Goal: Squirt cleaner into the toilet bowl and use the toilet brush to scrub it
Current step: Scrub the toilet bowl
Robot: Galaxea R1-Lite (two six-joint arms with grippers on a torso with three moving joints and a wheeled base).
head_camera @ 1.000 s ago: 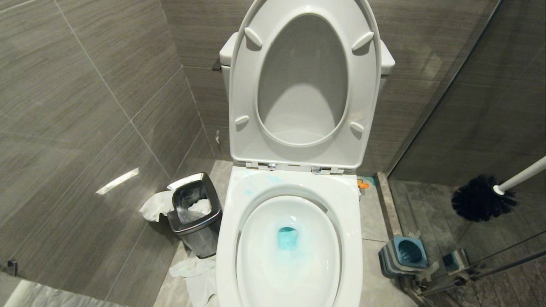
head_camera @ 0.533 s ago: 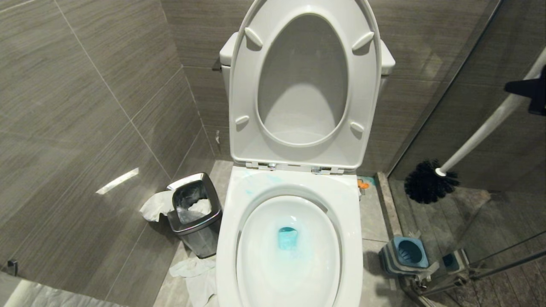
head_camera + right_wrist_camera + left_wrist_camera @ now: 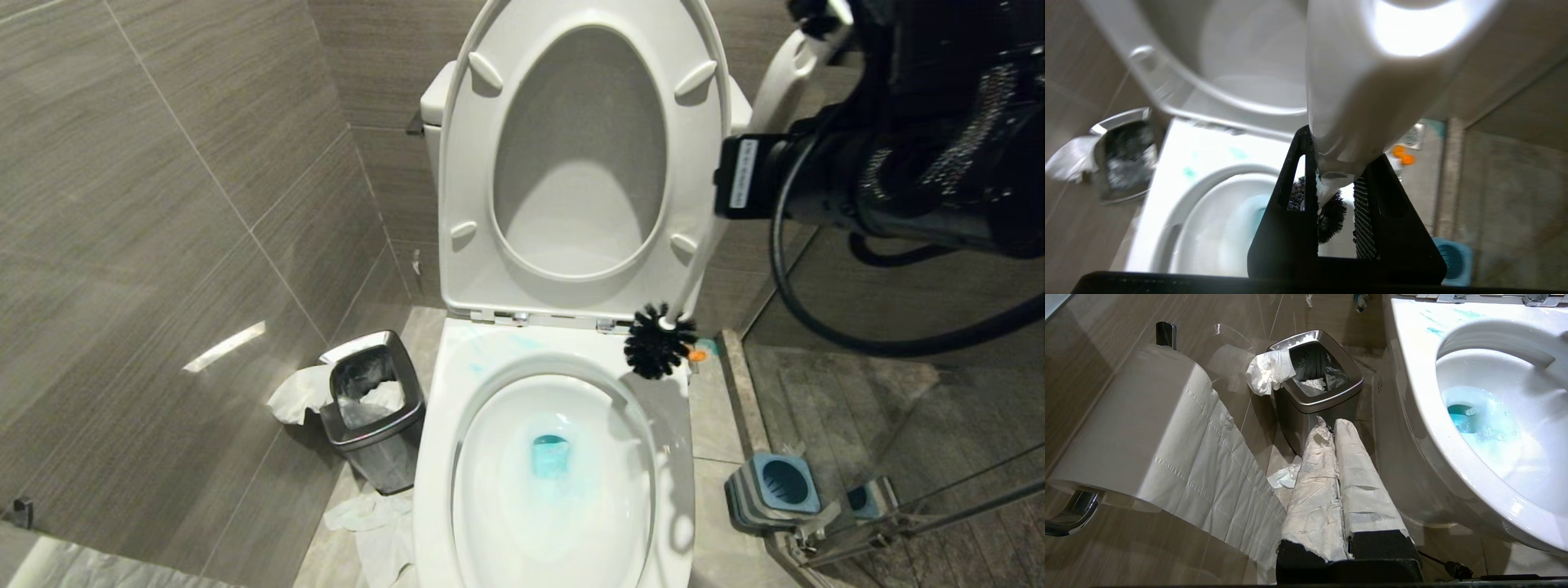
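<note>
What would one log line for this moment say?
right claw: shut on toilet brush | bristles: above rear right rim of toilet bowl | blue water: unscrubbed | left claw: shut, parked

Glossy white ceramic toilet bowl (image 3: 669, 457), smooth white plastic toilet brush (image 3: 658, 341) handle with coarse black bristles, brushed steel waste bin (image 3: 371, 433), soft crinkled paper roll (image 3: 1139, 433), matt grey-brown streaked wall tiles (image 3: 163, 204).

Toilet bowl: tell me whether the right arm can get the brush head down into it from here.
Probably yes: the right gripper holds the toilet brush over the toilet bowl rim, seat raised, nothing between.
</note>
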